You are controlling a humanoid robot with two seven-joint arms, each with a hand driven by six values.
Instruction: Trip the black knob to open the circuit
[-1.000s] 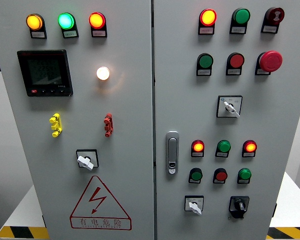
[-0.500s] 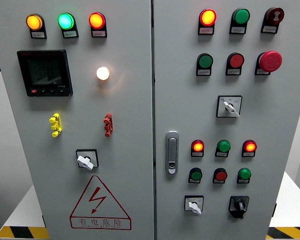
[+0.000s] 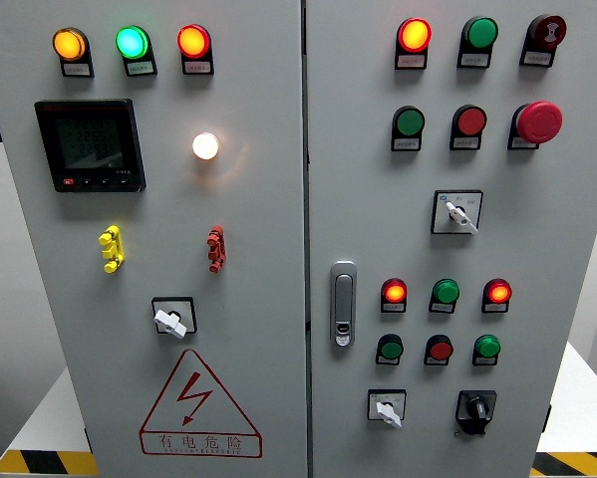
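Note:
The black knob (image 3: pixel 475 409) sits at the lower right of the grey control cabinet's right door (image 3: pixel 418 239), a black rotary switch on a black base. To its left is a white rotary switch (image 3: pixel 386 408). Neither of my hands shows anywhere in the head view, and nothing touches the knob.
Lit lamps, green and red push buttons and a red mushroom stop button (image 3: pixel 539 120) fill the right door, with a metal door handle (image 3: pixel 343 304) at its left edge. The left door carries a meter display (image 3: pixel 89 144), a white lamp (image 3: pixel 205 146), another white switch (image 3: pixel 171 319) and a warning triangle (image 3: pixel 198 406).

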